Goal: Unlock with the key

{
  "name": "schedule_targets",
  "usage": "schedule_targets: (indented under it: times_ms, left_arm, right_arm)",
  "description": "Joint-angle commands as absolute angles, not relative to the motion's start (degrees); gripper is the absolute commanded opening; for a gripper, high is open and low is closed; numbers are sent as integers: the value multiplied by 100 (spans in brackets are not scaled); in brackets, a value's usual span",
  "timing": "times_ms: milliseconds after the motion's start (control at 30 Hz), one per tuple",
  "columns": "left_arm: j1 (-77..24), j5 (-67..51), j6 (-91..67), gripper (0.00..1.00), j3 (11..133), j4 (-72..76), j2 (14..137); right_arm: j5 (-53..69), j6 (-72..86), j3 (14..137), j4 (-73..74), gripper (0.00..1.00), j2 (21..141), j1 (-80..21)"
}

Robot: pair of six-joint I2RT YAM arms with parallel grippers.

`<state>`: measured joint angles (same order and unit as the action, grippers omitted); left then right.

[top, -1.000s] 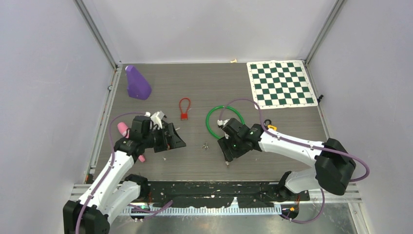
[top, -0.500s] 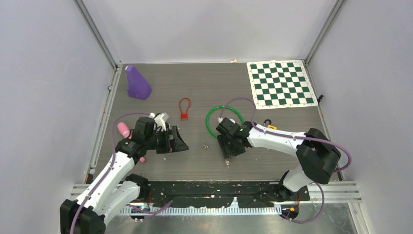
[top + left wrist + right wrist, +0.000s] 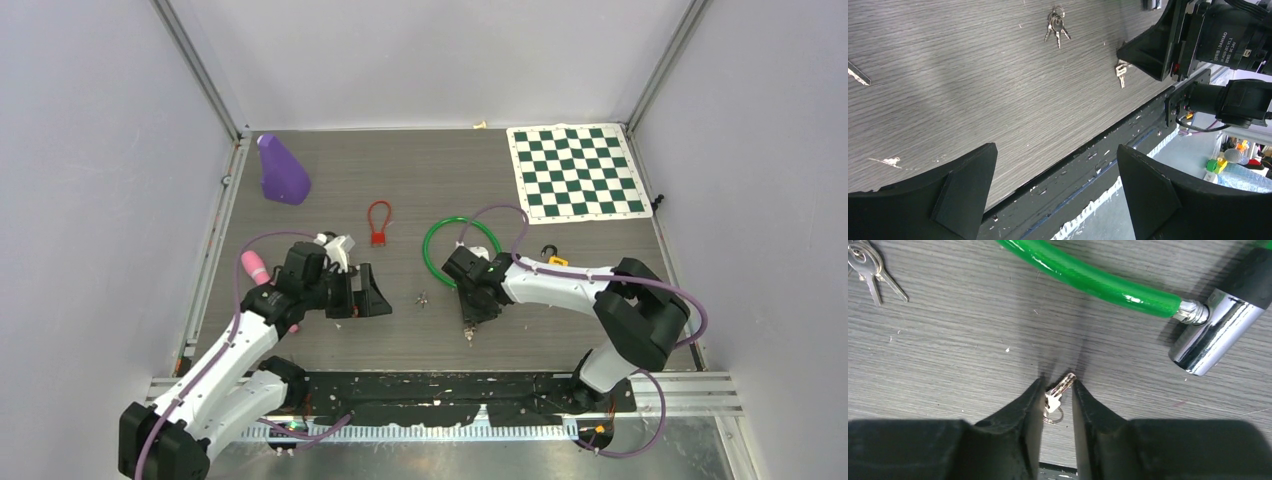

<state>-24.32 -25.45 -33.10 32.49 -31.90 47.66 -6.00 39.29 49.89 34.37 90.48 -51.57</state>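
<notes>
On the left, the left tool (image 3: 1055, 150) is held above the table (image 3: 948, 100), its 2 fingers spread wide apart. Beyond it, a red cable padlock (image 3: 379, 225) is laid flat. A loose key bunch (image 3: 1057, 22) is seen mid-table. Further right, the right tool (image 3: 1058, 385) is closing on 1 small key (image 3: 1066, 381), near the green cable lock (image 3: 1088, 277) and its chrome barrel (image 3: 1215, 337).

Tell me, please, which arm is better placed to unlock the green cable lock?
Right: the right gripper is closing on a small silver key near the chrome cylinder of the green cable lock; the left gripper is open, empty.
</notes>
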Motion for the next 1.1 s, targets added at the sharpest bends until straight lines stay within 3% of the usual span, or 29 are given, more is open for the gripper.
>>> schedule_targets:
  times_ms: [0,33,267,700,833,900,967,1067]
  left_arm:
    - [-2547,-2496,-3413,94,3280,-2919,4829]
    - [-2567,-2500,-3439,94,3285,-2887,4848]
    - [-2851,-2452,-3644,94,3185,-2298,4858]
    - [-3507,-2184,-4074,94,1950,1801,5234]
    - [-3603,-2273,-4156,94,2081,2004,5537]
    - [-3605,-2249,-4242,94,2083,1977,5563]
    - [-3608,-2171,-4271,93,2094,1813,5525]
    - [-3611,-2061,-4198,94,2152,1396,5470]
  right_arm:
    - [-663,4085,4715,3243,28,9268,-5226]
    - [-739,4068,4789,3269,22,9270,-5253]
    - [-900,4004,4863,3011,6,8910,-5311]
    - [-1273,4035,4201,1938,5,7029,-5306]
    - [-1286,4042,4255,2320,6,7002,-5307]
    - [-1194,4065,4478,2803,14,7222,-5309]
    - [-968,4070,4661,3188,33,7455,-5309]
    - [-751,4091,4716,3419,42,7672,-5318]
